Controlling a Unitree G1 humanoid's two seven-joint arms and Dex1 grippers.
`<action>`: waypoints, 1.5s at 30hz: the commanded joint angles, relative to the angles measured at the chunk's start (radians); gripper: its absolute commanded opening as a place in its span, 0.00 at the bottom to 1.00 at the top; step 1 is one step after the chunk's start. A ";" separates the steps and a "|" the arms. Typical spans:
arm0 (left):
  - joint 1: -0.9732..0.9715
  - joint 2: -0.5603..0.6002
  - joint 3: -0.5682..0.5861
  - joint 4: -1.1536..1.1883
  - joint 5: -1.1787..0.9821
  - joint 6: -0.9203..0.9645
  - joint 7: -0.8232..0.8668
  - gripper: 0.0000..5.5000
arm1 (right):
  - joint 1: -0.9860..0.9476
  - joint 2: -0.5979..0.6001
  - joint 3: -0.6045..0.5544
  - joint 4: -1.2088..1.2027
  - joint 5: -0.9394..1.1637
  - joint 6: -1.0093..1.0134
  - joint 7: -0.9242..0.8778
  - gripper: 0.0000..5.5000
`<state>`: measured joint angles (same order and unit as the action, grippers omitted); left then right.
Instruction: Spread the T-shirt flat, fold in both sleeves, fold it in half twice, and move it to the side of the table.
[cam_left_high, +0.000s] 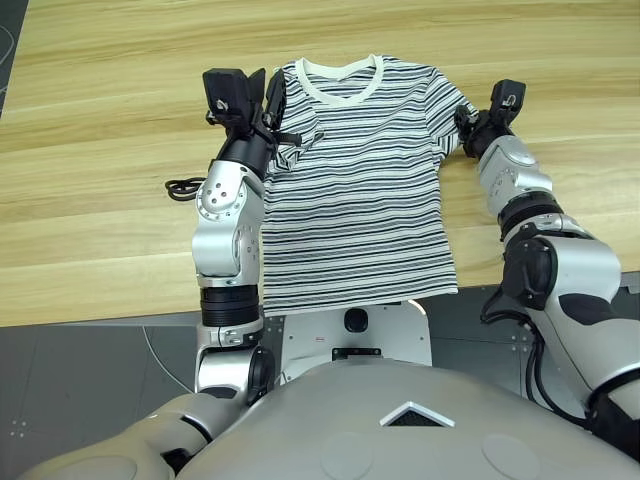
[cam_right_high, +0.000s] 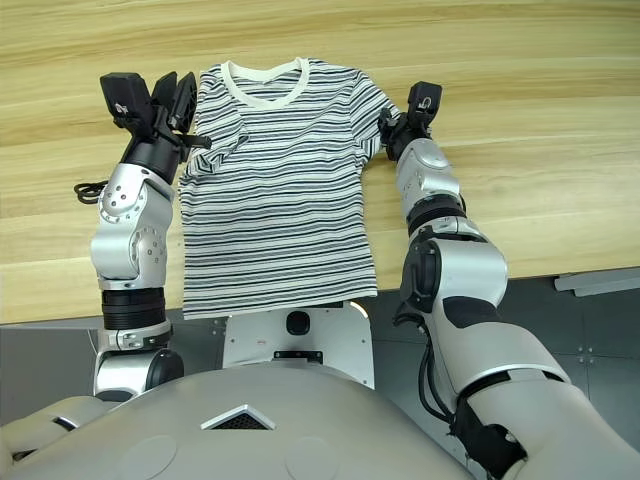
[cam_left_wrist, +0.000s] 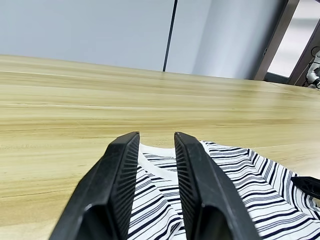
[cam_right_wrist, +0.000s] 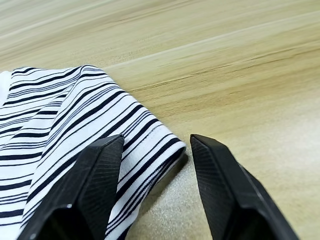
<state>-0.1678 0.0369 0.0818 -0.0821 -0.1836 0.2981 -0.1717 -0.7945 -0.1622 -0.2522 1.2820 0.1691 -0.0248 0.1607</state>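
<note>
The striped T-shirt (cam_left_high: 355, 190) lies front up on the wooden table (cam_left_high: 100, 120). Its cream collar (cam_left_high: 340, 80) points to the far side and its hem reaches the near edge, where the cloth hangs slightly over. The body lies mostly smooth.

On the left side, the sleeve (cam_left_high: 300, 140) is turned inward onto the chest, where it makes a small crumpled fold just beside the left arm. On the right side, the sleeve (cam_left_high: 450, 110) is spread outward and lies flat on the wood.

The left gripper (cam_left_wrist: 156, 140) sits at the shirt's far left shoulder, near the collar, and points toward the far side of the table. Its two ribbed black fingers (cam_left_wrist: 120, 175) stand parallel with a narrow gap between them. Striped cloth shows below that gap, and nothing is visibly pinched, so the gripper reads as released.

The right gripper (cam_right_wrist: 157, 142) is at the outer end of the right sleeve. Its fingers are partly open, one over the striped cloth and the other over bare wood just beyond the sleeve's hem. It holds nothing, and the hem edge lies between the two fingers.

A small coil of black cable (cam_left_high: 183, 187) rests on the table to the left of the left arm, apart from the shirt.
</note>
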 joint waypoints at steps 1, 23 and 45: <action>0.001 -0.002 0.001 0.000 -0.006 0.000 0.012 0.24 | -0.018 0.007 -0.003 0.010 -0.007 0.030 0.008 0.41; 0.002 -0.036 0.010 0.006 -0.008 -0.016 0.033 0.24 | -0.034 0.122 0.053 -0.139 -0.031 -0.110 0.098 0.02; 0.015 -0.046 0.018 -0.008 -0.018 -0.022 0.062 0.24 | 0.146 0.218 0.278 -0.307 -0.110 0.015 0.343 0.02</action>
<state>-0.1587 -0.0073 0.0952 -0.0874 -0.1938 0.2778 -0.1235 -0.6686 0.0504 0.0408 1.0187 0.0341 0.0104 0.4760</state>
